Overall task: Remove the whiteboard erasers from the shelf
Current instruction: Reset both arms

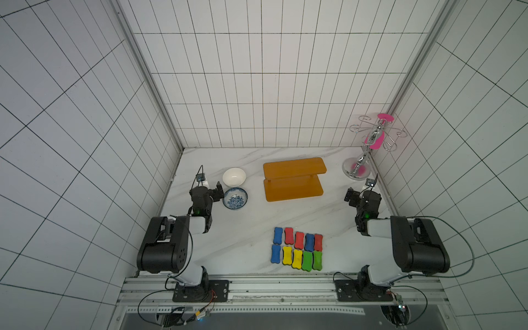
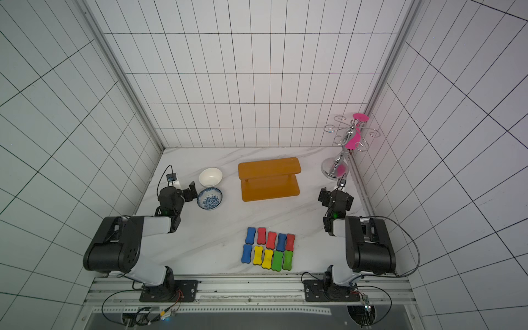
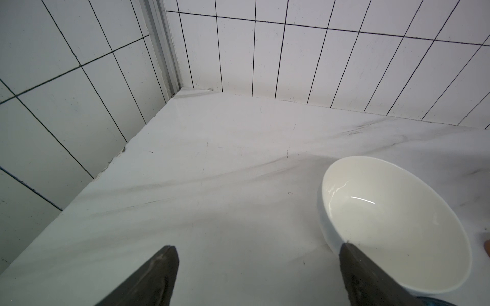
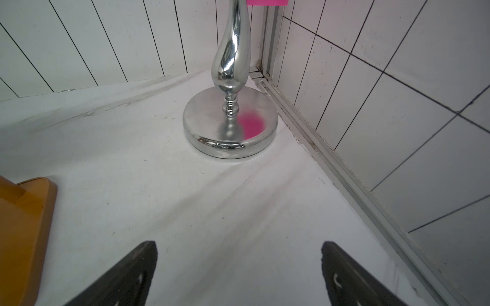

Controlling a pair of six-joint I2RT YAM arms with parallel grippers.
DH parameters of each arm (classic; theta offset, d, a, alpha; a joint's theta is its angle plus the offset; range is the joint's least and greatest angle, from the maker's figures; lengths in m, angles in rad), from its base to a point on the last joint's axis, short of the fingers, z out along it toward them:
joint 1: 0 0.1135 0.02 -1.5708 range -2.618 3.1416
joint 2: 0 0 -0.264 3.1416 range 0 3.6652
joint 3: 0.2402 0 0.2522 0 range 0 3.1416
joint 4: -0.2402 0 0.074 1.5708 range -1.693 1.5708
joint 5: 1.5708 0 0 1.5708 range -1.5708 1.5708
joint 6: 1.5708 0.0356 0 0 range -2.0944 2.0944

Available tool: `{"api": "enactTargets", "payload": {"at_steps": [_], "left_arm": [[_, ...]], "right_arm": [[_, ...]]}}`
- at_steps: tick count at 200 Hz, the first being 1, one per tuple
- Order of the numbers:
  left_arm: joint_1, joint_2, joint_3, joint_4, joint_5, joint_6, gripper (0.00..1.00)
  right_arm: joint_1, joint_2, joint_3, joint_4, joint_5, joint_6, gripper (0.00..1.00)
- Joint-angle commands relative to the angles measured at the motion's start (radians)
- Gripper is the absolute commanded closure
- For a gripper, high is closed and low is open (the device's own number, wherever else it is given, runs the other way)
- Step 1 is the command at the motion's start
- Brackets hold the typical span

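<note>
1. In the right wrist view we get only one corner of the shelf and the foot of the cup rack.
2. In both top views the shelf's upper board hides part of the lower.

Two arms of black housings and white links, black cables, green lights, black base plates.

White tiled walls, marbled white tabletop

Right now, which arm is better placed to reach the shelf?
Right. The right gripper sits nearer the shelf; a white bowl and a blue bowl stand between it and the left gripper. Both open. The shelf looks empty: ten erasers lie on the table.
</note>
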Motion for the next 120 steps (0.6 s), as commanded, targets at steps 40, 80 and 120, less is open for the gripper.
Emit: {"api": "enactTargets", "payload": {"at_steps": [40, 80, 120], "left_arm": [[0.029, 0.008, 0.003, 0.02, 0.075, -0.01, 0.02], [0.036, 0.002, -0.006, 0.027, 0.13, 0.005, 0.02], [0.028, -0.007, -0.026, 0.056, 0.125, 0.02, 0.03]], "right_arm": [[-0.018, 0.002, 0.036, -0.052, -0.157, -0.034, 0.01], [-0.041, 0.003, 0.039, -0.057, -0.232, -0.034, 0.01], [-0.04, -0.007, 0.031, -0.057, -0.231, -0.04, 0.01]]}}
